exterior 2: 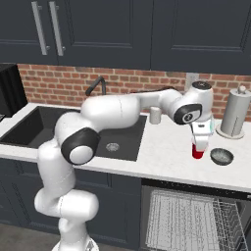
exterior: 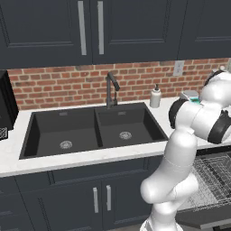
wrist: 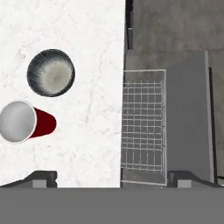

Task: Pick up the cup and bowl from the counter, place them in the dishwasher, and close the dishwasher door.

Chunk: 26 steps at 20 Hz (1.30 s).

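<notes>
My fingers (exterior 2: 200, 146) are spread as wide as they go, and they have nothing in them. They point down over the bench (exterior 2: 166, 147), at its front edge, off to the side of the cup (exterior 2: 197, 153).

The cup stands upright on the bench, not far from the front edge. In the hand view the cup (wrist: 26, 122) looks red on the outside and pale inside. The bowl (exterior 2: 221, 156) sits just beside it on the bench, a bit closer to the paper towel roll (exterior 2: 235, 112). The two do not touch. In the hand view the bowl (wrist: 50, 72) is empty.

So nothing has been picked up yet. Both things sit on the bench, and I think the job is only at its start.

The dishwasher (exterior 2: 196, 215) is under the front edge of the bench, below the cup and bowl. Its door (wrist: 188, 118) is down and flat, and the wire rack (wrist: 143, 127) is pulled out over it. The rack looks empty to me.

What is left is almost all of it. I think the first step is to go across and down and close my fingers on the cup. Then the cup goes in the rack. Then the bowl needs the same. Last of all, the door has to be lifted shut.
</notes>
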Tool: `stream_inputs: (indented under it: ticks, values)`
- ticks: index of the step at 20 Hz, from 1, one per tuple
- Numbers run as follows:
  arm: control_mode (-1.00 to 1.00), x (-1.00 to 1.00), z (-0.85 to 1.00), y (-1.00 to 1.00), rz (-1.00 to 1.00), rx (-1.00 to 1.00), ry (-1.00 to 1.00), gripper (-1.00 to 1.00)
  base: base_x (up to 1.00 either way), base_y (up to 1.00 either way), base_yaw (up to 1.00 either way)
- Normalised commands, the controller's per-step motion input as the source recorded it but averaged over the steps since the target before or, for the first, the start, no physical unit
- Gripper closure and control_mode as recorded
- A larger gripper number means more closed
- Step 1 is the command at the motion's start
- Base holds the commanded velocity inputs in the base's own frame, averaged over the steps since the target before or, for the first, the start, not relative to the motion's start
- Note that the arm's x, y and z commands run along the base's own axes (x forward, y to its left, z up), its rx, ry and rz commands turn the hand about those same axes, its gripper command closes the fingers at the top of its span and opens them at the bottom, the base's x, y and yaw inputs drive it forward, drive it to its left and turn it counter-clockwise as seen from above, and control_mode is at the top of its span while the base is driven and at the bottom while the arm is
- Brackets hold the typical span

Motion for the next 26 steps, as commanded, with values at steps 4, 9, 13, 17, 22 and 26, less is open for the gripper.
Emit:
stream_inputs:
  ticks: [4,9,13,17,22,26]
  values:
    - [-1.00,0.09,-0.25,-0.50,-0.18,0.06,0.00,-1.00,0.00,0.00,0.00]
    - [-1.00,0.06,-0.23,-0.29,-0.15,0.06,0.00,-1.00,0.00,0.00,0.00]
    - [-1.00,0.01,-0.24,-0.11,-0.07,0.05,-0.03,-1.00,0.00,0.00,0.00]
    - [-1.00,0.00,-0.34,-0.02,-0.02,0.01,-0.07,-1.00,0.00,0.00,0.00]
    - [-1.00,0.00,-0.48,0.00,-0.02,0.00,-0.06,-1.00,0.00,0.00,0.00]
    - [-1.00,0.01,-0.55,0.00,-0.02,0.00,-0.09,-1.00,0.00,0.00,0.00]
